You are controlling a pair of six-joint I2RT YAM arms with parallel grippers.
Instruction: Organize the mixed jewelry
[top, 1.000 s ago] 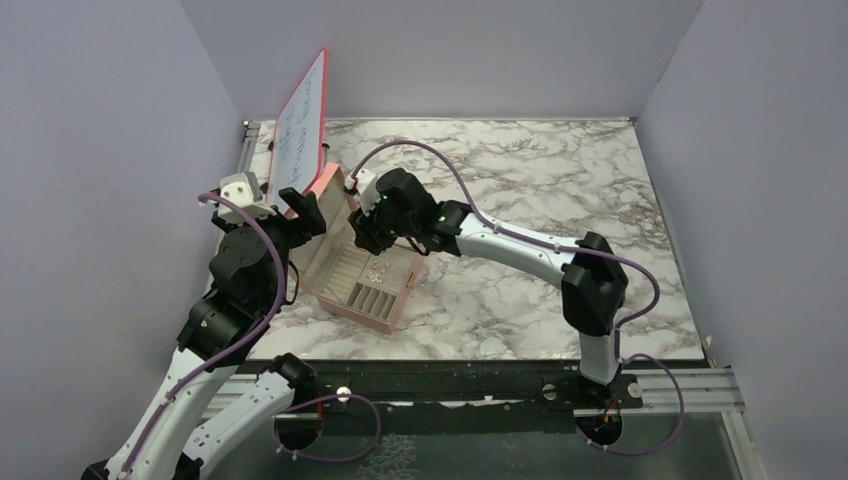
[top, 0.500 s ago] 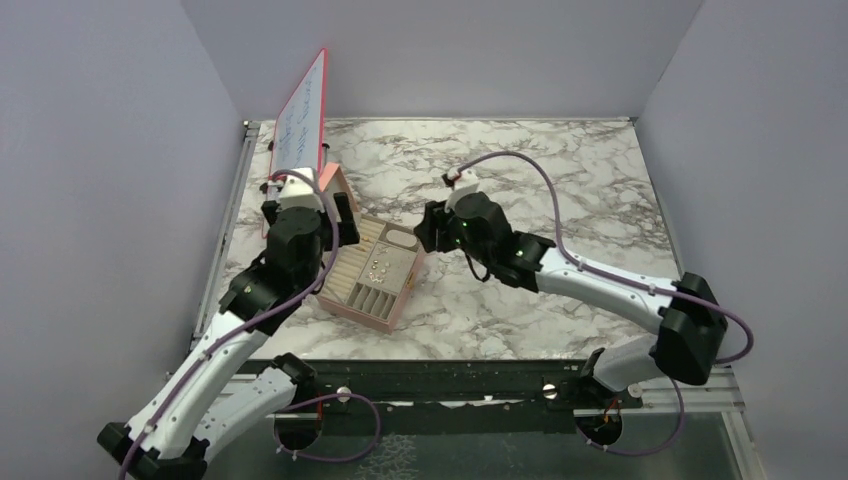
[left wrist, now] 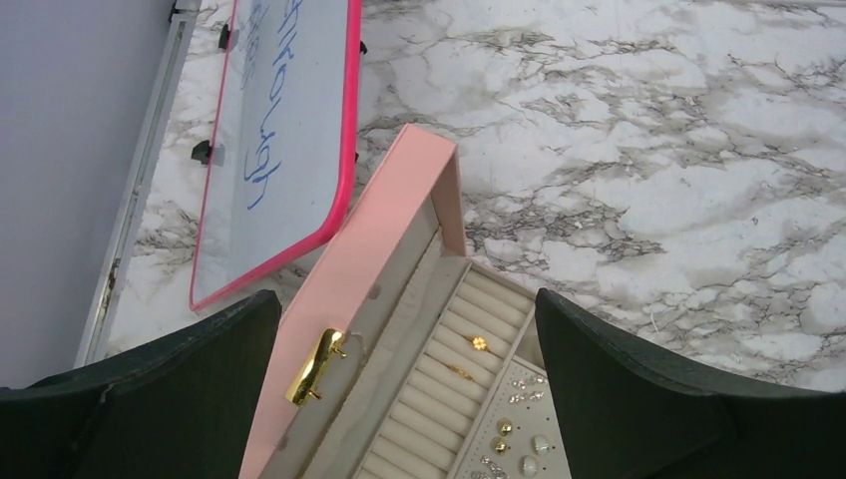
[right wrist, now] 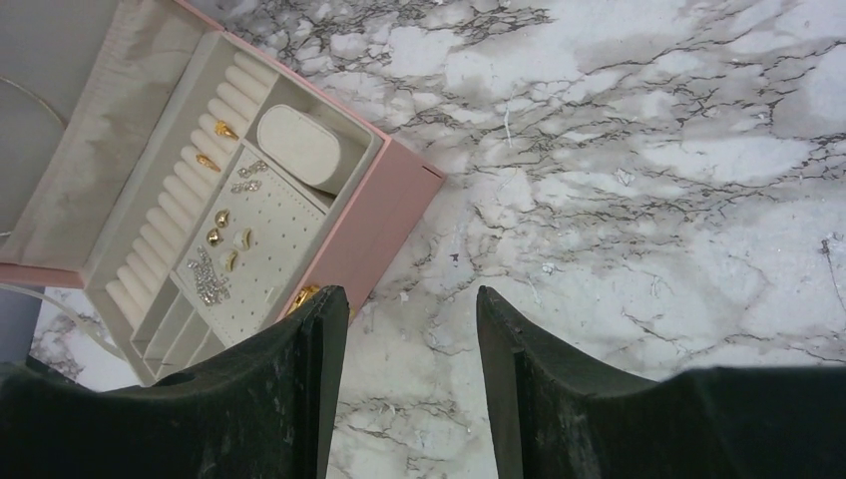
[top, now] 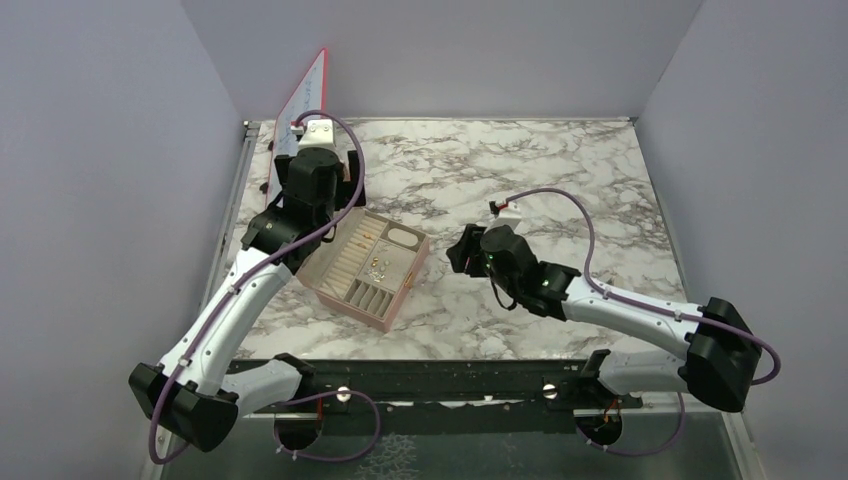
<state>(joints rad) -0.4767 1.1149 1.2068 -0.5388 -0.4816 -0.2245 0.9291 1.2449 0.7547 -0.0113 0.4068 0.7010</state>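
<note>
Gold and silvery jewelry (right wrist: 224, 244) loose in open box (right wrist: 379, 220), left pincer (left wrist: 404, 299) and right pincer (right wrist: 409, 299) spread, empty; risks scattering on any bump against lid (left wrist: 384, 249).

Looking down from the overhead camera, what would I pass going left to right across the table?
whiteboard → pink jewelry box → right gripper → right arm's elbow
</note>
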